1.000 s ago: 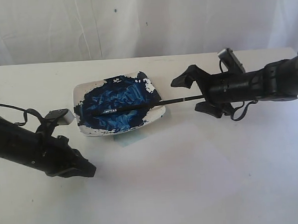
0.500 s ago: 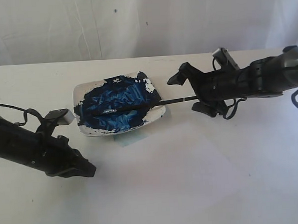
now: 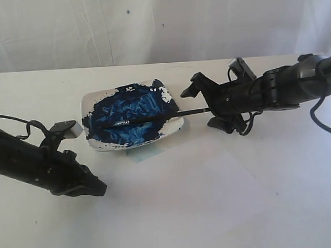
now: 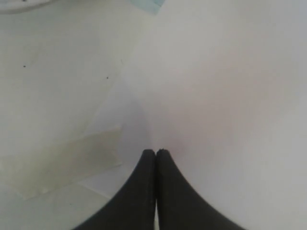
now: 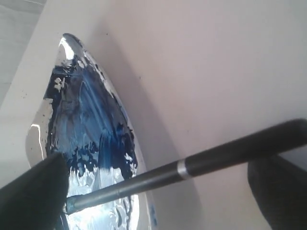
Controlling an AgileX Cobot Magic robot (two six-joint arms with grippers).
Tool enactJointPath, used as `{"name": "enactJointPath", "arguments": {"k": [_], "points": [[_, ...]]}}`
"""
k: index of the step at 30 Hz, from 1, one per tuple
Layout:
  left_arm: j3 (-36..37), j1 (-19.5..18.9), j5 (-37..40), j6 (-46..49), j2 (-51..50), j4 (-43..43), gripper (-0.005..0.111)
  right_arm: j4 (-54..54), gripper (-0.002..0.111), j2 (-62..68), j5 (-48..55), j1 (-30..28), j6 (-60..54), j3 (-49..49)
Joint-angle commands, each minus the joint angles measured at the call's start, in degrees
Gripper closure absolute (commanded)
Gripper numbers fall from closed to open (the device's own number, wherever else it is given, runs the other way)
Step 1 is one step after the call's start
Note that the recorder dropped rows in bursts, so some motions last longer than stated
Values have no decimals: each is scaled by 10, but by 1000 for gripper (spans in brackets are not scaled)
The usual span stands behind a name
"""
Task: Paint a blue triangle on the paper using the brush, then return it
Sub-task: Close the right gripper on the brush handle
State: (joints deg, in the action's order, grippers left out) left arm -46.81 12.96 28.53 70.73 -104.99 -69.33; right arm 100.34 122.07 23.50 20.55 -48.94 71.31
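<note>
We saw the right gripper (image 3: 202, 107) stretched level, jaws wide astride the slim black brush (image 3: 154, 118) on the glossy paint-smeared dish (image 3: 89, 103); the left gripper (image 4: 156, 151) lay pinched closed.

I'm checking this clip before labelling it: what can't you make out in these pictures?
- Brush tip: exterior view, lost against dark paint in the dish; right wrist view, behind a finger.
- Brush handle end: exterior view, hidden inside the right gripper; right wrist view, cut off by the frame edge.
- Teal scrap: mostly under the dish.
- Paper edges: exterior view, white on white.
</note>
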Motion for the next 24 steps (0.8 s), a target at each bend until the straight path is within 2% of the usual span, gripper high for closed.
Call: {"name": "enactJointPath", "arguments": {"k": [1, 5, 16, 20, 24], "points": [[3, 3, 9, 2, 2, -4, 107, -4, 15, 11, -9, 1, -15, 18], [3, 3, 9, 2, 2, -4, 107, -4, 23, 24, 5, 1, 19, 36], [3, 3, 9, 2, 2, -5, 107, -4, 64, 28, -9, 1, 42, 36], [3, 3, 9, 2, 2, -5, 107, -4, 70, 28, -13, 1, 42, 36], [3, 3, 9, 2, 2, -5, 107, -4, 70, 28, -25, 1, 49, 36]]}}
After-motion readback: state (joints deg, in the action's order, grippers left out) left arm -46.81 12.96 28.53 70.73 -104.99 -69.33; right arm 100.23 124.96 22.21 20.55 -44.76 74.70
